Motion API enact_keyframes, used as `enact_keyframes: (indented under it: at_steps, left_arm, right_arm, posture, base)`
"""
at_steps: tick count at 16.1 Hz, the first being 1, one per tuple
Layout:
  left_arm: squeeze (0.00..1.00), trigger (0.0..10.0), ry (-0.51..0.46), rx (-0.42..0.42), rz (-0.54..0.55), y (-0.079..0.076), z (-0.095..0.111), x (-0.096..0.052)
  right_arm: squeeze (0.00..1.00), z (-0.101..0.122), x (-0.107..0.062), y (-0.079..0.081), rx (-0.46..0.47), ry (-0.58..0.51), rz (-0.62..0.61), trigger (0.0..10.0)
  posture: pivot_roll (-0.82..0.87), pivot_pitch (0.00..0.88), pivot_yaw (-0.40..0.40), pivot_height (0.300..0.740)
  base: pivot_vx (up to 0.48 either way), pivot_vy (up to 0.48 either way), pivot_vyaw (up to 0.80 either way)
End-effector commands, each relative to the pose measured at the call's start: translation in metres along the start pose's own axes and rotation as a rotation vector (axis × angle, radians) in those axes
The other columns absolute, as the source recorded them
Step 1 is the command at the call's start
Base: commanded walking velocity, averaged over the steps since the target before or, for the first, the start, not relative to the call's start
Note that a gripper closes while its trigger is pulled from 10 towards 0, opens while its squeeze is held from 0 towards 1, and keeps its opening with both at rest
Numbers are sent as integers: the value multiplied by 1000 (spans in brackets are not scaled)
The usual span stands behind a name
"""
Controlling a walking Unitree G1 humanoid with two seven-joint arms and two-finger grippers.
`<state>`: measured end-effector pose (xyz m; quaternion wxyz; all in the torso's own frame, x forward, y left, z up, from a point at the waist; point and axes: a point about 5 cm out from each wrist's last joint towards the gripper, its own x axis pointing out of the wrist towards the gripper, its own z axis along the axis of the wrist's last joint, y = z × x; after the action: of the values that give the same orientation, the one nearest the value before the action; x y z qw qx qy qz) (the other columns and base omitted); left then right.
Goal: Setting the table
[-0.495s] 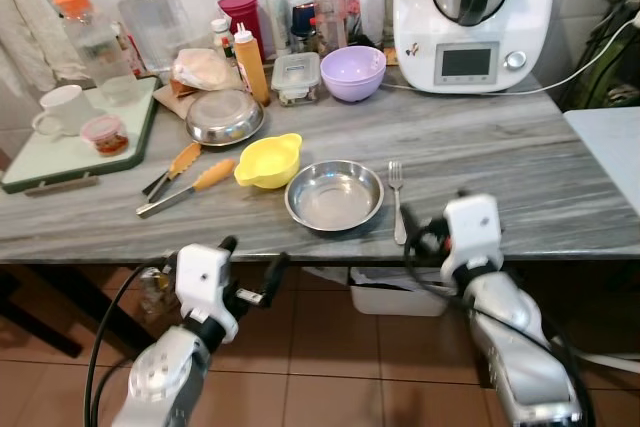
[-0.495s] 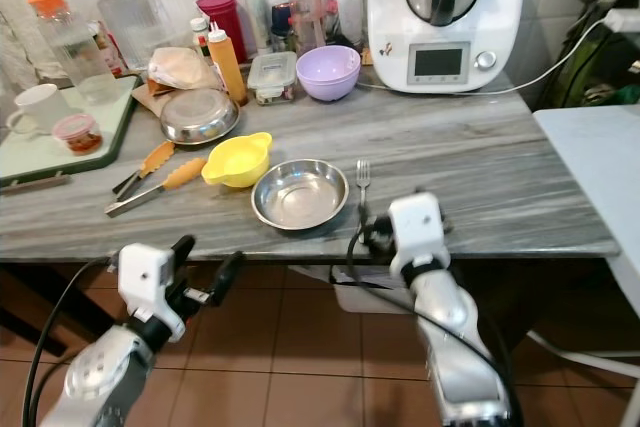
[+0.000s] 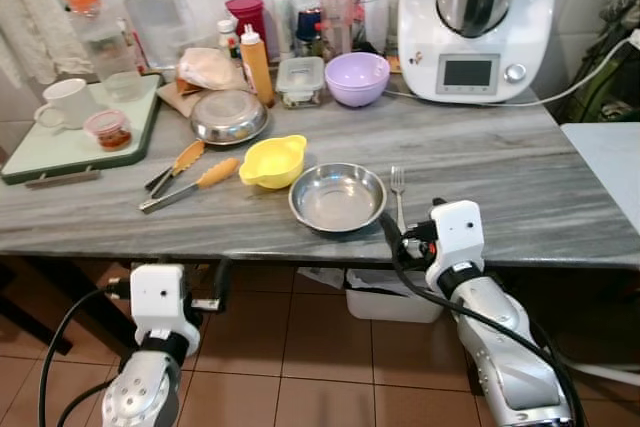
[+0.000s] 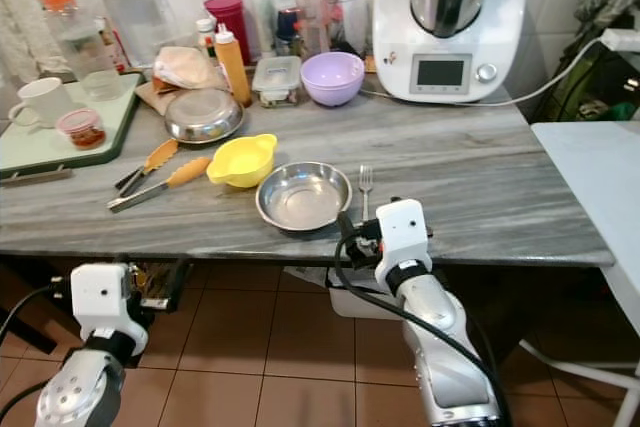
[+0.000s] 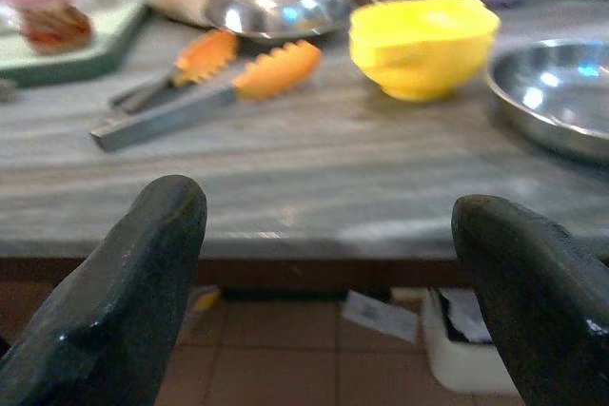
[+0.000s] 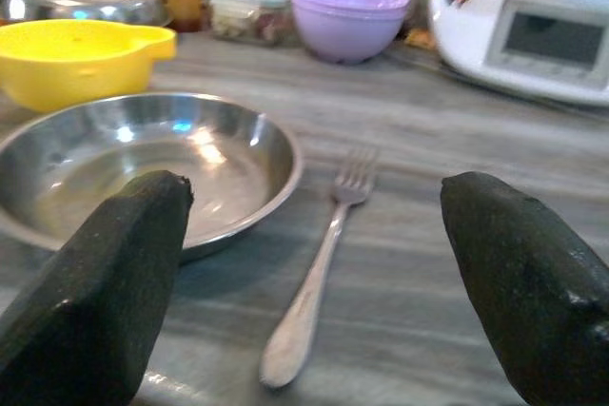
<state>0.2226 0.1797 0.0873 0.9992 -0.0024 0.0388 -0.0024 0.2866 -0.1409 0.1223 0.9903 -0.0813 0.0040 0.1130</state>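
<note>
Step in hand: judged from the layout, the place setting is partly laid, and the right arm seems to be lining up on the cutlery.
Right gripper (image 6: 309, 263): at the near edge of the grey streaked stone table (image 3: 500, 162), its two black fingers (image 6: 105, 282) spread wide, nothing between them.
Fork: the slim silver metal fork (image 6: 319, 278) lies flat on the table, tines pointing away from the robot, its handle end nearest the gripper and centred between the open fingers.
Bowl: the shallow round stainless steel bowl (image 3: 337, 197) sits just beside the fork, on the robot's left of it, apart from it by a narrow strip of table.
Left gripper (image 5: 324, 301): held just off the near table edge, a little above the tabletop, fingers spread and empty, facing the orange-handled metal tongs (image 3: 190, 185) and the yellow plastic bowl with a spout (image 3: 272, 160).
Next move: probably a short reach forward and down over the handle. A thin, flat fork gives little to pinch, so the fingertips would need to meet the table surface closely.
Risk: the fork may slide or be nudged against the steel bowl.
</note>
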Motion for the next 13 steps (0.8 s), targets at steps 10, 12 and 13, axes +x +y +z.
enact_keyframes:
  at_steps: [10, 12, 13]
  left_arm:
    - [0, 10000, -34, 22, 95, 4, 3, 14]
    - [0, 10000, -36, 23, 99, 3, 4, 15]
    - [0, 10000, -35, 31, 94, 2, 3, 16]
  right_arm:
    - [0, 11, 10, 4, 16, -61, 22, 10000]
    - [0, 14, 11, 4, 1, -85, 31, 10000]
    - [0, 15, 13, 4, -4, -90, 37, 10000]
  posture:
    - [-96, 0, 79, 740]
    - [-100, 0, 80, 740]
    - [-104, 0, 78, 740]
  base:
    - [0, 0, -135]
    - [0, 0, -778]
    - [0, 0, 0]
